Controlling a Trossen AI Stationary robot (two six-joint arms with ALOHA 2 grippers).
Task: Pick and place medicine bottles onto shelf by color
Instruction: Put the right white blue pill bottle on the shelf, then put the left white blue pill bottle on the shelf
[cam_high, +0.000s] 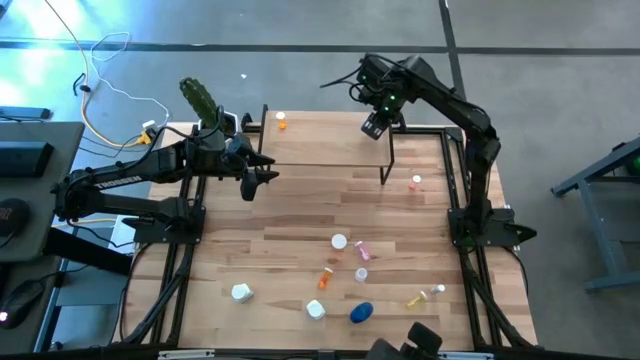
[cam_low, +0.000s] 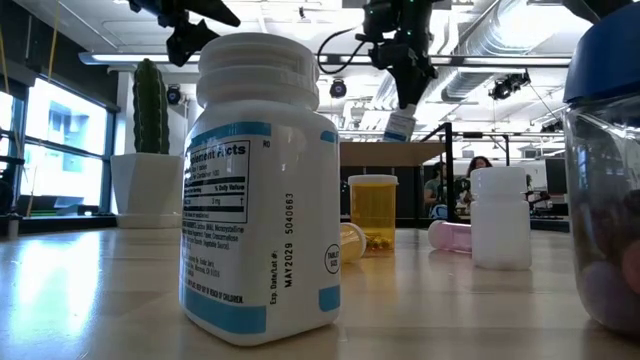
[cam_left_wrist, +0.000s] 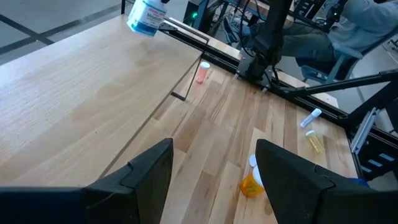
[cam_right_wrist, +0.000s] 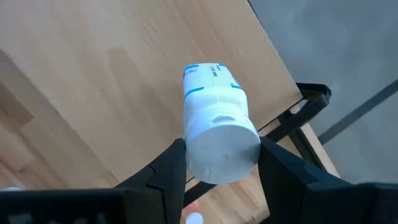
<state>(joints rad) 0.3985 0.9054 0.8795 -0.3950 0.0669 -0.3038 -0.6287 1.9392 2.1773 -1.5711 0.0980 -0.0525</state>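
Fingers of the right gripper (cam_right_wrist: 217, 163) are closed on a white bottle with blue bands (cam_right_wrist: 214, 121), held above the shelf (cam_high: 330, 140) near its far right corner. The left gripper (cam_high: 262, 180) is held empty with jaws apart over the shelf's left part, and other bottles (cam_high: 345, 275) lie on the table (cam_high: 250, 240).

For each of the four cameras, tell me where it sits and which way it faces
High: above the table, facing down; both arms show.
Low: at tabletop height behind a white bottle, facing the room; both grippers overhead.
Left wrist: over the shelf, past the open left gripper.
Right wrist: looking down past the right gripper, which grips a white-and-blue bottle.
Shared: that bottle also shows in the left wrist view.
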